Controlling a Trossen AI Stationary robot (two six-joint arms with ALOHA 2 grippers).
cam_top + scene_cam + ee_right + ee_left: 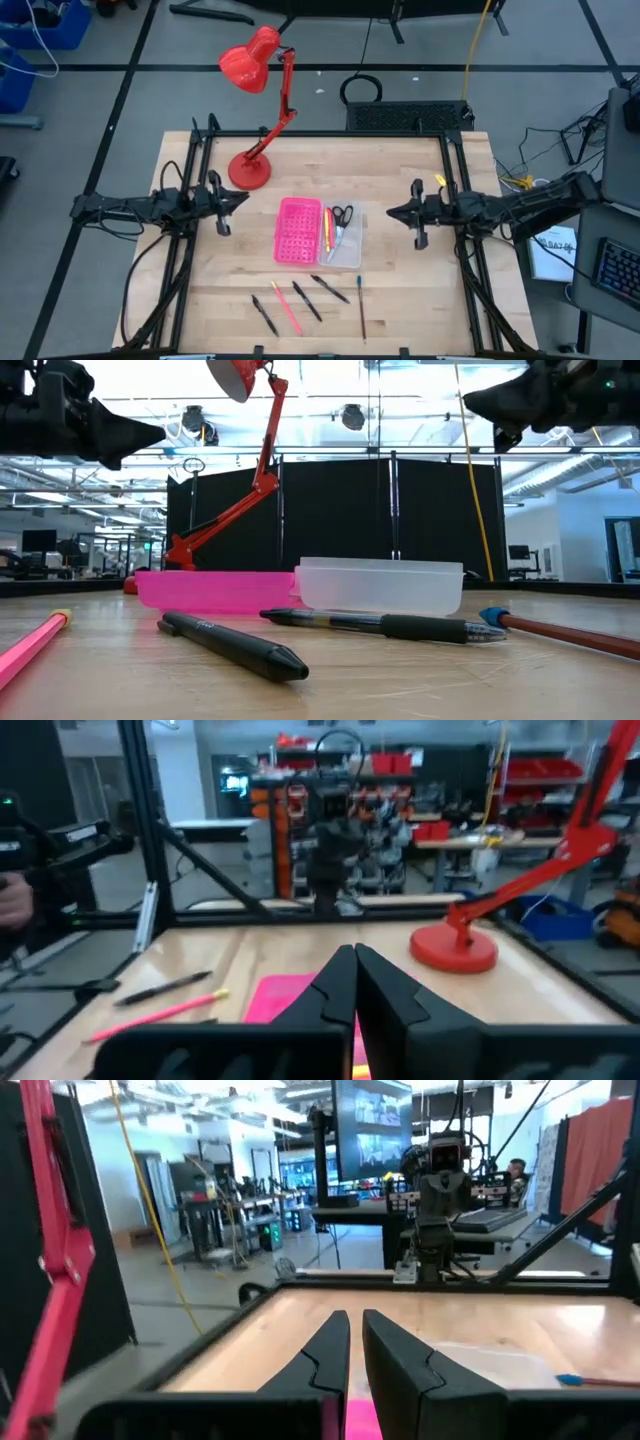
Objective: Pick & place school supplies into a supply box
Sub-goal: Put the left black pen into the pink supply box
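From above, the supply box (318, 233) lies open at the middle of the worktop (420, 290), its pink half toward the left arm and its clear tray toward the right; the scissors (342, 216) and a couple of pencils (327, 230) already lie in the tray, while five more pens and pencils (308, 301) lie loose on the wood nearer the front edge. The left gripper (232, 200) hangs to the box's left beside the red lamp (262, 100), and the right gripper (398, 212) hangs to the box's right, neither over any item. From table height, a black pen (235, 647) and a second pen (385, 625) lie in front of the box, with both arms held high above. The left wrist view shows its jaws nearly closed, a narrow gap between them, holding nothing. The right wrist view shows its jaws pressed fully together, also empty. The risk I see is that thin pens lying flat may roll or skid under a closing grip, and a descent with jaws shut would only push one aside.
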